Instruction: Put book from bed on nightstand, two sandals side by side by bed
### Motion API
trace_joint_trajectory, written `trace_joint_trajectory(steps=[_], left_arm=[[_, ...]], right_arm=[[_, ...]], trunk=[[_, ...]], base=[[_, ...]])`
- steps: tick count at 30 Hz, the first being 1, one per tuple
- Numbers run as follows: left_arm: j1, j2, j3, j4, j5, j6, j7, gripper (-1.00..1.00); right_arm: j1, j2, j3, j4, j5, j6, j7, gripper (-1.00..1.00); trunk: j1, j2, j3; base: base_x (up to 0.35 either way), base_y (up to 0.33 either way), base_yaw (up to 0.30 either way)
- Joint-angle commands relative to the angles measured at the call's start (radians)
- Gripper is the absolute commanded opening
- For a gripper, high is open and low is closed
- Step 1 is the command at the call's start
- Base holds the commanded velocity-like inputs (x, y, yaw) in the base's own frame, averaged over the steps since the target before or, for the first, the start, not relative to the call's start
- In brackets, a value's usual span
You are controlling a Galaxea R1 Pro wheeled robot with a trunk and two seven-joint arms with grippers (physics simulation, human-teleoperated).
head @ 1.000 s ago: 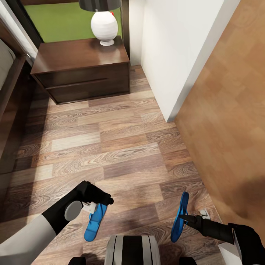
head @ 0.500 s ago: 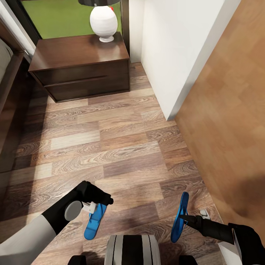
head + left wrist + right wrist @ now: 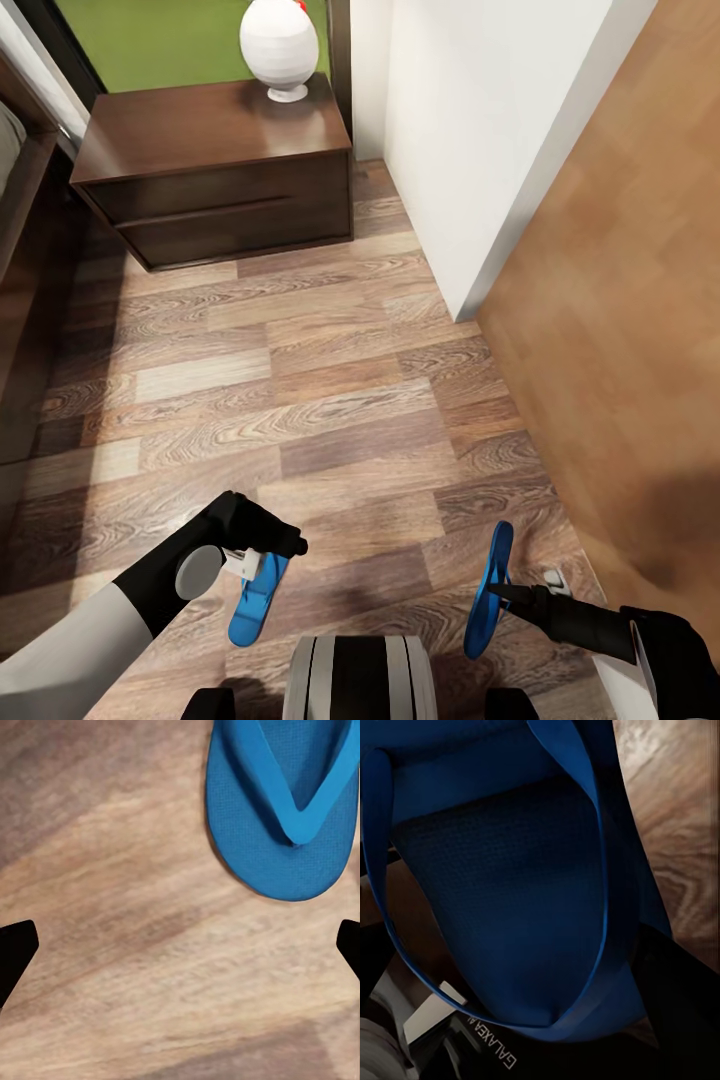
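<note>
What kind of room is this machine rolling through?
Most likely a bedroom: a dark wooden nightstand with a white lamp on top stands beside a bed frame's edge, on a wood-plank floor, with a window behind.

Head camera looks steeply down over the plank floor; both wrist cameras view that floor at close range.

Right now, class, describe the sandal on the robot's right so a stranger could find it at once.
Start at the white wall corner and come down the wood floor to the right tool. The right sandal is the bright blue one held on edge there; the left sandal shows its strapped top.
</note>
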Motion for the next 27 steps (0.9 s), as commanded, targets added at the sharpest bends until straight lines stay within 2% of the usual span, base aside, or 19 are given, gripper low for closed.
trace_joint_trajectory(steps=[1, 10, 16, 23, 27], left_arm=[[-0.001, 0.001, -0.003, -0.001, 0.008, -0.001, -0.010, 1.00], [-0.001, 0.001, -0.003, 0.000, 0.007, -0.001, -0.010, 1.00], [-0.001, 0.001, -0.003, 0.000, 0.007, -0.001, -0.010, 1.00], [-0.001, 0.001, -0.003, 0.000, 0.008, -0.001, -0.010, 1.00], [-0.001, 0.001, -0.003, 0.000, 0.008, -0.001, -0.010, 1.00]], right_arm=[[-0.001, 0.001, -0.004, -0.001, 0.010, 0.010, 0.010, -1.00], [-0.001, 0.000, -0.004, -0.001, 0.010, 0.010, 0.010, -1.00], [-0.001, 0.000, -0.004, -0.001, 0.010, 0.010, 0.010, -1.00], [-0.001, 0.001, -0.004, -0.001, 0.010, 0.010, 0.010, -1.00], [-0.001, 0.001, -0.004, -0.001, 0.010, 0.010, 0.010, -1.00]], trunk=[[0.000, -0.001, -0.005], [0.000, -0.001, -0.005], [0.003, -0.002, -0.028], [0.003, -0.002, -0.028], [0.005, -0.003, -0.043]], base=[[0.000, 0.000, 0.000], [0.000, 0.000, 0.000], [0.000, 0.000, 0.000], [0.000, 0.000, 0.000], [0.000, 0.000, 0.000]])
